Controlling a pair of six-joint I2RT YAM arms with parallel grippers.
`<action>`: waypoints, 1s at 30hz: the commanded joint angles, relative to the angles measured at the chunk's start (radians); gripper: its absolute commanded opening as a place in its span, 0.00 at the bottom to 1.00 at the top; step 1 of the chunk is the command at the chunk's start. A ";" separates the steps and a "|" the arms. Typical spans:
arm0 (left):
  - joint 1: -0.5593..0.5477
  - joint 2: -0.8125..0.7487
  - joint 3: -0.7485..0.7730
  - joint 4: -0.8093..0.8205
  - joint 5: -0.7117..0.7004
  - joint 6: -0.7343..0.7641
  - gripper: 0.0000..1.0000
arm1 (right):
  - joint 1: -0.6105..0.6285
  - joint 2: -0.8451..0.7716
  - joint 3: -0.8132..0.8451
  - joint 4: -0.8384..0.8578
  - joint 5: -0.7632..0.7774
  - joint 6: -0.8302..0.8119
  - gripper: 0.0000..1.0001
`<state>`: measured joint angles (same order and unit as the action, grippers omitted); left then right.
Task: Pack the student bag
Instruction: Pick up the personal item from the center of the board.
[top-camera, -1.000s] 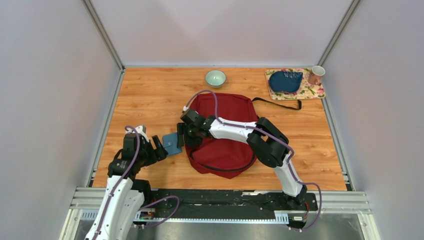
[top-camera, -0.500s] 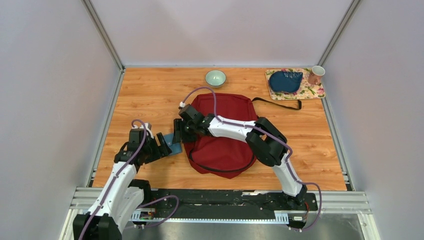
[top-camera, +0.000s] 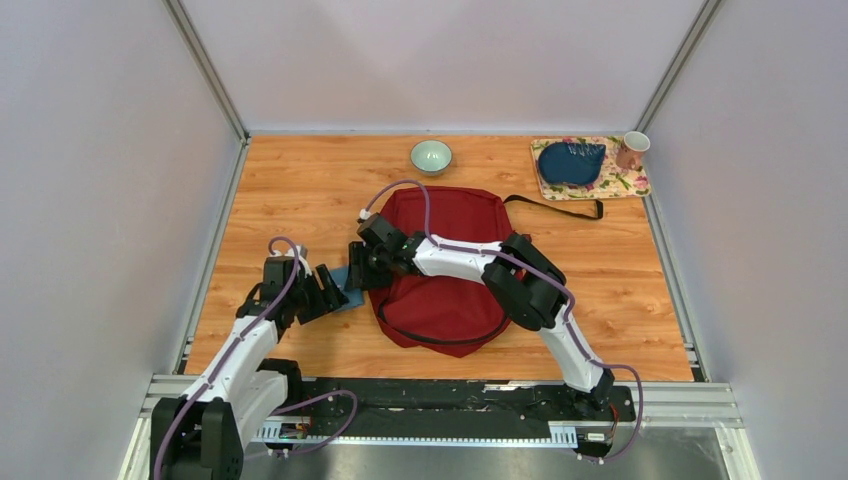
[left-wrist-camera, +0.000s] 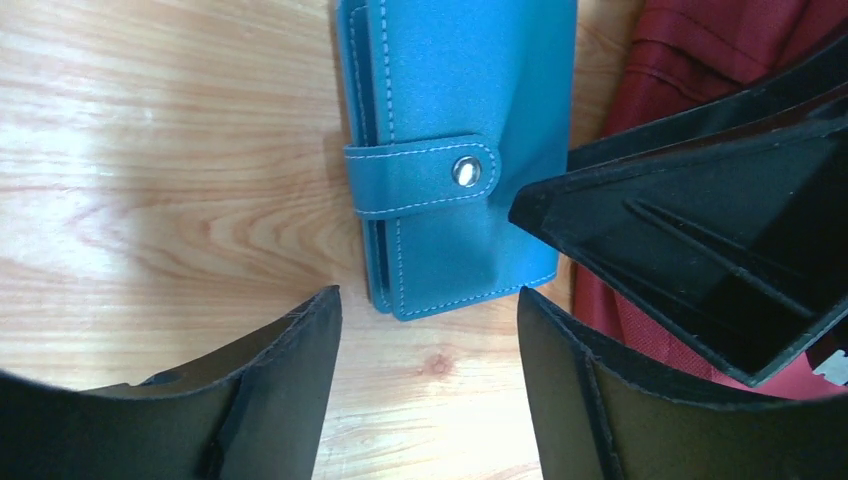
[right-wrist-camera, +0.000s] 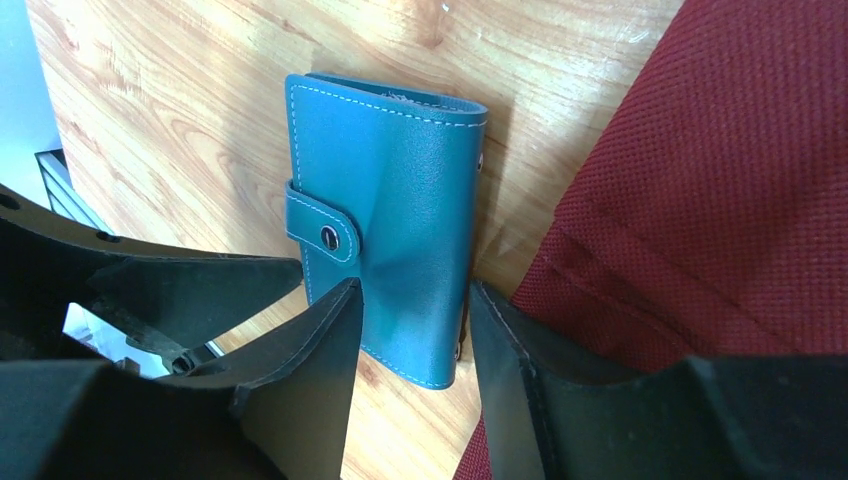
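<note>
The dark red student bag lies flat mid-table; its fabric also shows in the left wrist view and the right wrist view. A blue snap-closed wallet lies on the wood just left of the bag, seen closer in the left wrist view and the right wrist view. My left gripper is open and empty, just short of the wallet's near end. My right gripper is open, its fingers hovering over the wallet at the bag's left edge, close to the left gripper.
A pale green bowl stands behind the bag. A floral mat at the back right carries a dark blue pouch and a mug. A black strap trails from the bag's right.
My left arm has reached forward and right, bringing its open gripper up to the wallet. My right gripper has shifted slightly left over the wallet.
</note>
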<state>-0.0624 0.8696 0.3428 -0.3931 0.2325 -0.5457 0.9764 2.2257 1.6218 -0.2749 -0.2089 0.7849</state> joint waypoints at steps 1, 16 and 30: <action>0.012 0.025 -0.043 0.126 0.065 -0.039 0.71 | -0.004 0.028 -0.014 0.029 -0.027 0.023 0.49; 0.010 -0.003 -0.099 0.160 0.077 -0.049 0.21 | -0.004 -0.003 -0.049 0.098 -0.098 0.060 0.13; 0.012 -0.011 -0.107 0.161 0.088 -0.051 0.00 | -0.002 -0.060 -0.125 0.232 -0.205 0.080 0.34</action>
<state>-0.0460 0.8532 0.2550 -0.2607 0.2691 -0.5930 0.9409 2.2143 1.5181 -0.0963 -0.3061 0.8413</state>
